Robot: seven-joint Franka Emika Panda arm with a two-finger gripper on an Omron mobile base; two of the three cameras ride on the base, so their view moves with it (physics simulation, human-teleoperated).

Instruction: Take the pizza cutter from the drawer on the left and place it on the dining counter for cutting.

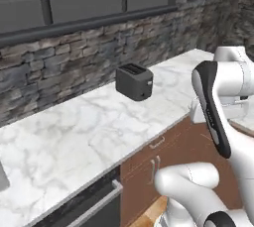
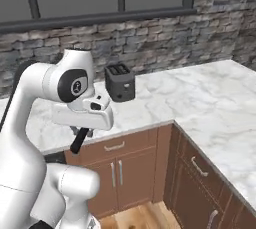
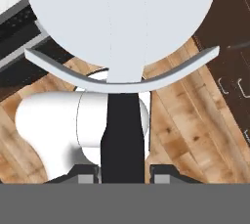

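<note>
The gripper (image 3: pixel 123 171) is found closed on the black handle of the pizza cutter (image 3: pixel 122 32), the two finger tips (image 3: pixel 87 173) being pressed to either side of that handle; in the hand view the pale round wheel blade stands large above the grip, with a curved grey guard across its lower edge; beneath it wooden floor and dark cabinet fronts are seen, so the tool is judged to be carried in the air, clear of any surface; in the right base view the black handle (image 2: pixel 80 140) is seen hanging below the white hand, just in front of the counter edge; the drawer (image 2: pixel 116 147), reddish-brown with a small curved silver handle, is observed shut beneath the marble worktop (image 1: pixel 74 132), and its contents cannot be inspected; a black toaster (image 1: pixel 134 82) stands on that worktop near the stone wall, its slots showing nothing; the extraction of the tool is judged done; the carrying to the dining counter and the setting down are judged outstanding; the dining counter itself cannot be identified with certainty in these views
</note>
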